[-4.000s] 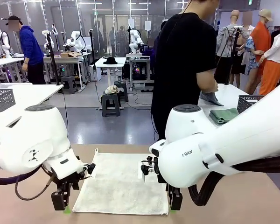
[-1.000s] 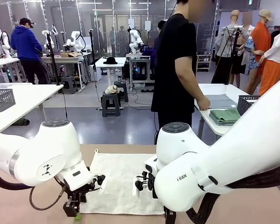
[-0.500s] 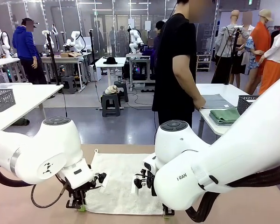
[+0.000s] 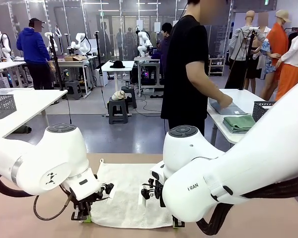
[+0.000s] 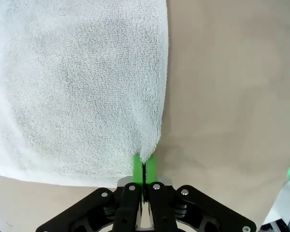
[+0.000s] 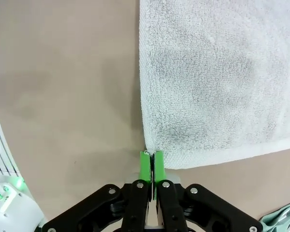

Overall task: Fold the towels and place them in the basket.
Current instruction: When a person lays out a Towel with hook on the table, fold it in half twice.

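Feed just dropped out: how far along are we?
Done: nothing folded yet; the towel lies flat. In hand: left gripper and right gripper are each shut on a near corner. Left: the fold, then putting it away.

Bright, even light comes down from the ceiling strips point(image 4: 148, 3), so the hall reads flat, with hardly any hard shadow. Close up, the white towel point(image 5: 77, 96) is sharp in every loop, a soft grey shade lying across its pile. The counter point(image 6: 48, 96) shows faint dim patches. The far hall goes slightly soft.
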Controlling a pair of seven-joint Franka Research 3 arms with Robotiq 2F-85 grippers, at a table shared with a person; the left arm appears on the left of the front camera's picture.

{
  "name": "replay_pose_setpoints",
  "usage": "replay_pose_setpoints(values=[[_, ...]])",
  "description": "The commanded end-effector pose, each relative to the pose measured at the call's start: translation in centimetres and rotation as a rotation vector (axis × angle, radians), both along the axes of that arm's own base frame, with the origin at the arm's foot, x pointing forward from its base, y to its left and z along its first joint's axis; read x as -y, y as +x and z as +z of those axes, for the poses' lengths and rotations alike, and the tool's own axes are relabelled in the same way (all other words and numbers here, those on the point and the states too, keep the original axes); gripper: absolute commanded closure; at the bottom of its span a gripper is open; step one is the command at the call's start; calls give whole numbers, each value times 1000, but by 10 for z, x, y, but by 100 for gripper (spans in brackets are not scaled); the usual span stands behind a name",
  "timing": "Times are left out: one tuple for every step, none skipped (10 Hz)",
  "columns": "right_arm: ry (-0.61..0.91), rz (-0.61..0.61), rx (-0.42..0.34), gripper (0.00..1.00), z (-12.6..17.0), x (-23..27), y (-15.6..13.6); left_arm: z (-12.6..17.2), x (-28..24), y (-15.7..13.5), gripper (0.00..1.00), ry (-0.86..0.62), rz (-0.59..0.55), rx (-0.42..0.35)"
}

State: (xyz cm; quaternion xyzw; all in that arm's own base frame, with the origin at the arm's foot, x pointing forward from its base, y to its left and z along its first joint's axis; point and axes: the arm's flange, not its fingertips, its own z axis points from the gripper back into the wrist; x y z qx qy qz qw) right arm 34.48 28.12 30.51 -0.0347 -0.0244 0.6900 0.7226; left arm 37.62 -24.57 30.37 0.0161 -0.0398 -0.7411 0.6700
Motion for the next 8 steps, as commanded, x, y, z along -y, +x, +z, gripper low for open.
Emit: replay_pose_setpoints(values=[[-39, -32, 24, 100, 7, -4, -2, 7, 2, 0, 100, 37, 32, 22], [-46, -38, 22, 100, 6, -5, -3, 0, 0, 0, 100, 0, 0, 0], [-5, -1, 4, 100, 2, 0, 0, 0, 0, 0, 100, 0, 0, 0], [-5, -1, 4, 100, 2, 0, 0, 0, 0, 0, 100, 0, 0, 0], [-5, -1, 4, 100, 2, 0, 0, 0, 0, 0, 100, 0, 0, 0], [-5, -1, 4, 100, 2, 0, 0, 0, 0, 0, 100, 0, 0, 0], [-13, -5, 6, 97, 3, 0, -1, 0, 0, 0, 98, 2, 6, 1], [-28, -5, 11, 97, 9, 2, 2, 6, 2, -2, 98, 24, 22, 41]])
